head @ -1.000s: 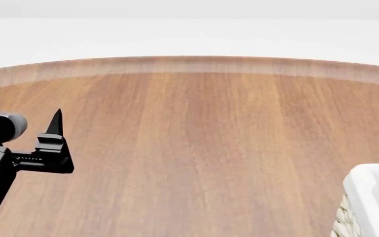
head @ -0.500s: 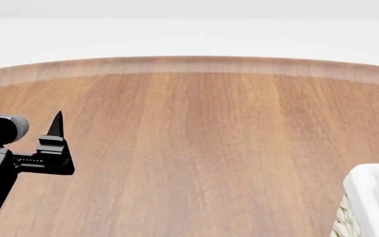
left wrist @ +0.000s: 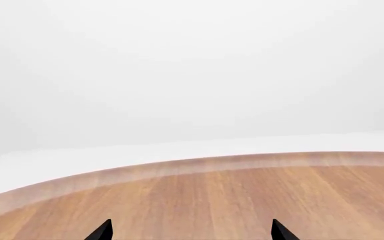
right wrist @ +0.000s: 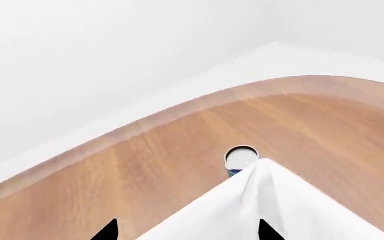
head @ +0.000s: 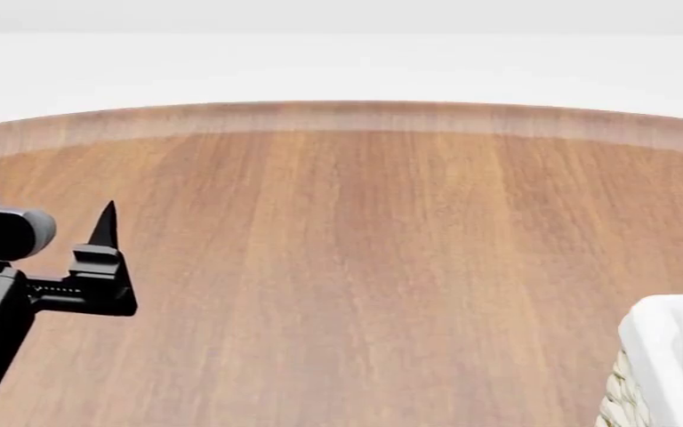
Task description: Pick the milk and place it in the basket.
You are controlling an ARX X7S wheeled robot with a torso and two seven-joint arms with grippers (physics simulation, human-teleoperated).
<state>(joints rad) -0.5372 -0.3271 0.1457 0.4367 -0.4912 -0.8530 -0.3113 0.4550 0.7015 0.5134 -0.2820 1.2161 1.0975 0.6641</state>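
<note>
What may be the milk is showing only partly, in the right wrist view, so any reach now is risking a blind grab. The left pincer (head: 43,205) is hanging wide and empty over the table (head: 354,267); the right pincer (right wrist: 185,231), also spread, is hovering just above the basket (right wrist: 265,210) corner, risking a snag on its liner.

We see only a corner of the basket (head: 671,360) at the lower right edge of the head view: a white cloth liner folded over the rim, with a strip of cream woven wicker showing below it. It sits on the wooden table, mostly cut off by the frame. In the right wrist view the same basket (right wrist: 259,210) shows as a peaked white corner of cloth rising from the near edge, draped smoothly, with the wicker hidden there. We can see part of its inside from the right wrist view. What may be the milk appears partly behind the basket corner in the right wrist view.
</note>
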